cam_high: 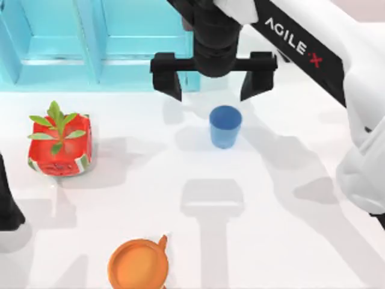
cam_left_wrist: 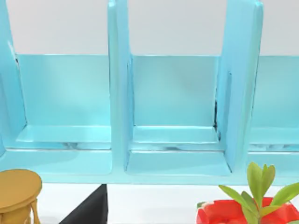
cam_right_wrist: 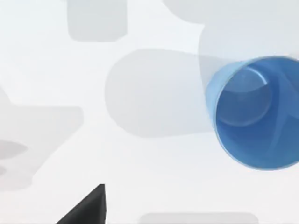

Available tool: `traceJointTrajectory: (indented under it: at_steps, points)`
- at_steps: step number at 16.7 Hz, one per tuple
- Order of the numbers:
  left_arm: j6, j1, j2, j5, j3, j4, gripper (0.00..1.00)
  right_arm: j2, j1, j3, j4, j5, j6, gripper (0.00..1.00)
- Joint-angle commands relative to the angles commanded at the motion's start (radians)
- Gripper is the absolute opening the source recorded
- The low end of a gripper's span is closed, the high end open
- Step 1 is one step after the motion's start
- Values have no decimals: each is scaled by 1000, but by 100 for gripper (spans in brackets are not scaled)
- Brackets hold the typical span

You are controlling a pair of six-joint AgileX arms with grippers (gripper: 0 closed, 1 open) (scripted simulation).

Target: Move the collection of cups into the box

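Your right gripper, fingers spread wide, hangs just behind the 1 upright blue cup mid-table, well nearer than the left arm, so drop forward over it.

The right arm carries the white lettering "AGILE X" on its dark casing. The X is red

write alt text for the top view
The right gripper hangs open above the white table, just behind an upright blue cup. A red planter sits left, an orange cup in front, a light-blue box behind.
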Motion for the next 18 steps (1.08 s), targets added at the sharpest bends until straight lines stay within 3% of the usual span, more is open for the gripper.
traceJointTrajectory:
  at_steps: [5, 13, 18]
  points:
    - [0, 0, 0, 0, 0, 0, 100, -3, -4, -43, 39, -1, -4, 100]
    - [0, 0, 0, 0, 0, 0, 100, -1, -21, -361, 364, -3, -21, 100]
    - [0, 0, 0, 0, 0, 0, 100, 0, -23, -394, 397, -4, -22, 100]
